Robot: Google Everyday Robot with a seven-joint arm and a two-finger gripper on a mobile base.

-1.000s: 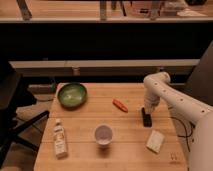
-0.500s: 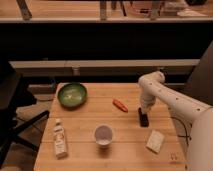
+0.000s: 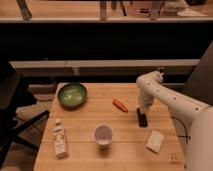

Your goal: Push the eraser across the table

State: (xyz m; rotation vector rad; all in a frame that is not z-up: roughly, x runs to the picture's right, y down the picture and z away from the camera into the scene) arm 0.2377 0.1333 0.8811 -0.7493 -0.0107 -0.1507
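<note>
The light wooden table has a planked top. A white rectangular eraser lies near its front right corner. My white arm reaches in from the right and bends down over the table. My dark gripper points down at the table top, right of the centre. It is a little behind and to the left of the eraser, apart from it. An orange carrot-like piece lies just left of the gripper.
A green bowl stands at the back left. A white cup stands near the front centre. A small bottle lies at the front left. A black chair is left of the table.
My arm and gripper have shifted slightly to the left over the table. The eraser and the other things have not moved.
</note>
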